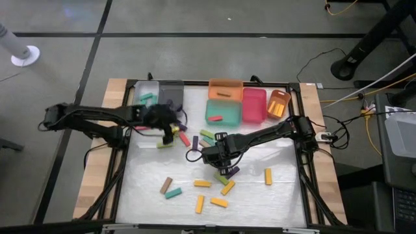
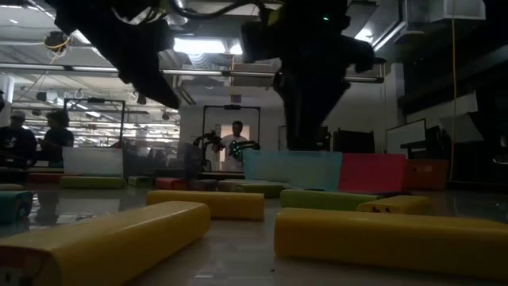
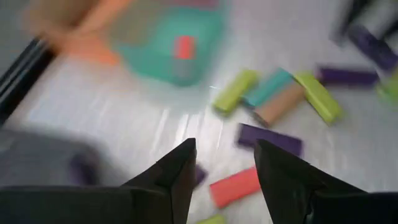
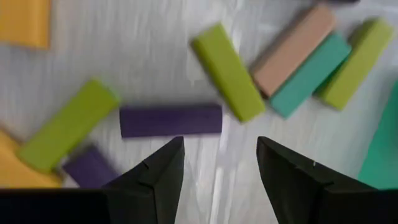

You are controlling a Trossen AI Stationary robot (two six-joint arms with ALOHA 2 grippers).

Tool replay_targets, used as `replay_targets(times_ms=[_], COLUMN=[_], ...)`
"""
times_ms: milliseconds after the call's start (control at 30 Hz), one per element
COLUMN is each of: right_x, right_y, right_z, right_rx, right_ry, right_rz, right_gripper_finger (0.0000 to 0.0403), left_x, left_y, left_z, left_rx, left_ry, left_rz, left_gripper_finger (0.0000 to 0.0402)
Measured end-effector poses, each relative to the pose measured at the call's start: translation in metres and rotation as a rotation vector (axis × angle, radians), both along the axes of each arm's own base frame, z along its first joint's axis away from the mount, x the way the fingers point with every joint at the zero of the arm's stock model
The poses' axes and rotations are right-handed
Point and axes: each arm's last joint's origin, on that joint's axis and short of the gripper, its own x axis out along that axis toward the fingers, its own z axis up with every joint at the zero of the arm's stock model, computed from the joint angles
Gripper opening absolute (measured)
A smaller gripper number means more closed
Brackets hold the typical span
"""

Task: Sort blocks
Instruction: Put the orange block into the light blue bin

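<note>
Blocks: we saw the blocks (image 1: 220,188) scattered flat across the white table (image 1: 279,201), most of them in the middle and near half.
Purple block: in the right wrist view one purple block (image 4: 170,120) lay just ahead of the fingertips, its long axis running crosswise to the fingers.
Green blocks: a lime-green block (image 4: 227,71) beside it lay on a diagonal, and another green block (image 4: 67,132) slanted the opposite way.
Cluster: we noted a brown block (image 4: 293,50), a teal block (image 4: 310,74) and a further green one (image 4: 354,63) lying side by side, parallel and touching along their long sides.
Yellow blocks: in the high view several yellow blocks pointed in different directions near the front edge, one (image 1: 268,176) standing apart to the right with its long axis running front to back.
Right gripper: the right gripper (image 4: 220,163) hovered low over the centre of the table with its fingers spread and nothing between them.
Left gripper: the left gripper (image 3: 224,163) hung over the rear left of the table, fingers parted and empty, above a red block (image 3: 235,186) and a purple one (image 3: 270,139).
Bins: we counted coloured bins along the back edge, among them a teal bin (image 1: 223,112) holding a red block (image 1: 215,119), and an orange bin (image 1: 225,89).
Room: a person (image 2: 235,144) stood in the room beyond the table.
</note>
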Motion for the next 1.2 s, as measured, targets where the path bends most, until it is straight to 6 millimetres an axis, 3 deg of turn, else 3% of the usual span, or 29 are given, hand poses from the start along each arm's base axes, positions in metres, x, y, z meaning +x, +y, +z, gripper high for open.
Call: replay_targets(times_ms=[300, 600, 1067, 1200], right_x=[-0.014, -0.015, -0.015, -0.018], right_y=[-0.003, -0.004, -0.004, -0.004], right_z=[-0.002, -0.002, -0.002, -0.002], right_rx=[-0.031, -0.034, -0.031, -0.039], right_ry=[0.144, 0.16, 0.159, 0.189], right_rz=[-0.026, -0.039, -0.039, -0.038], right_gripper_finger=[0.0198, 0.0198, 0.0198, 0.0198], left_x=[0.032, 0.047, 0.057, 0.057], left_y=[-0.021, -0.017, 0.01, 0.006], left_z=[-0.049, -0.079, -0.102, -0.101], left_rx=[0.23, 0.333, 0.124, 0.137], left_ry=[0.257, 0.361, 0.394, 0.394], left_rz=[-0.373, -0.515, -0.525, -0.535], left_gripper_finger=[0.015, 0.015, 0.0148, 0.0117])
